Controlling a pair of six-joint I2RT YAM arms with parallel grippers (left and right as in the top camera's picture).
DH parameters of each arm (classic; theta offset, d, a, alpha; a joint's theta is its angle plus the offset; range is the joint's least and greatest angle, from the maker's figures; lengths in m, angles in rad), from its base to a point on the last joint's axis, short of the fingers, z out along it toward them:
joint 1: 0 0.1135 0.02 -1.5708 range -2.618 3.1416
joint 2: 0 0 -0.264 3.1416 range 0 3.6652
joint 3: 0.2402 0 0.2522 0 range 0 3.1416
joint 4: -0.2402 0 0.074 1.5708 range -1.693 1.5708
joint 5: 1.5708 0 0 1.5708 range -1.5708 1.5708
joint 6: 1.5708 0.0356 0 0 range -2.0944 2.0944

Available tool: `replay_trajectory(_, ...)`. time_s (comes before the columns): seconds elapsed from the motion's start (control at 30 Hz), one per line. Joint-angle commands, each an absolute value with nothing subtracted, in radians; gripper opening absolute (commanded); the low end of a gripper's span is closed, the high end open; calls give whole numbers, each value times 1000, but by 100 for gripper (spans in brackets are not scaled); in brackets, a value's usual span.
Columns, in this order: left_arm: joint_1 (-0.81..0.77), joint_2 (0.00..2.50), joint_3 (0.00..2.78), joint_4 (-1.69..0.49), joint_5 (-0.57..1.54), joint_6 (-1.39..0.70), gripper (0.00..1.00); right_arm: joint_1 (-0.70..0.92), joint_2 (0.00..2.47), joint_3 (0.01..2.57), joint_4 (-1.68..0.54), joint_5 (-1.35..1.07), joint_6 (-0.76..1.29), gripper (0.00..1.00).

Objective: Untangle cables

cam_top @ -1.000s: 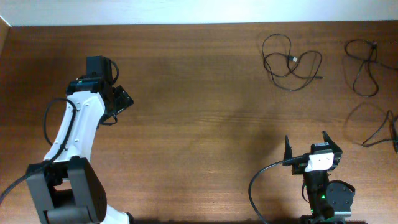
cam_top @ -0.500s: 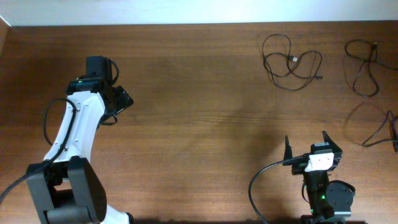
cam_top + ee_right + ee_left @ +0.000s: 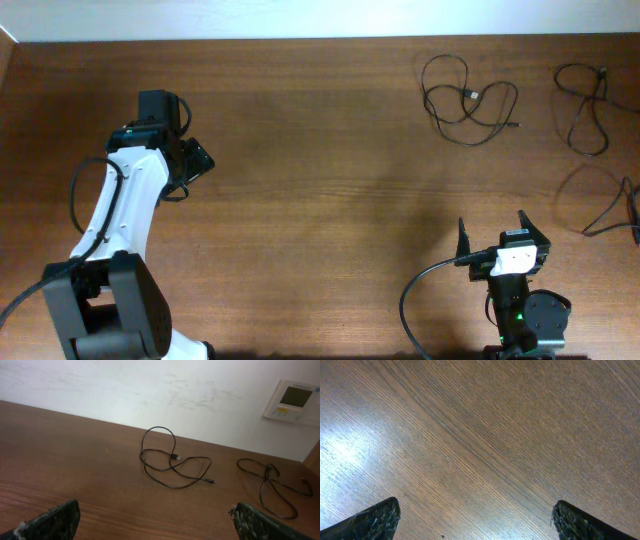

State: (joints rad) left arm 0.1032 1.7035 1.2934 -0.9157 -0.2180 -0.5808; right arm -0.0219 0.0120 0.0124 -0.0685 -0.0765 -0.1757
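There are three cables [image 3: 472, 95] [image 3: 603, 73] [image 3: 605, 217], two arms [image 3: 125, 200] [image 3: 515, 290] with two end effectors [image 3: 475, 505] [image 3: 492, 222], and one table [image 3: 320, 200].

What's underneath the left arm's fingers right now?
Only bare wooden table shows between the open left fingers; no cable lies there. The cables sit far off toward the table's right end. The wood directly beneath each fingertip is bare.

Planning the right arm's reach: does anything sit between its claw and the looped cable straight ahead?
Nothing visible does. Only bare table lies between the open right claw and the looped cable. A second cable lies off to the right, out of that path.
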Motion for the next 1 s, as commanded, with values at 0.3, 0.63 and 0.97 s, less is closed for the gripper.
replay_trajectory(0.3, 103, 1619, 1301, -883, -101, -473, 99, -27, 6, 6, -72, -71, -168, 98)
replay_trajectory(0.63, 103, 1005, 1301, -901, 142, -185, 99, -27, 6, 6, -72, -71, -168, 98)
replay_trajectory(0.97, 103, 789, 1301, -1104, 195, -185, 99, -27, 6, 6, -72, -71, -168, 98)
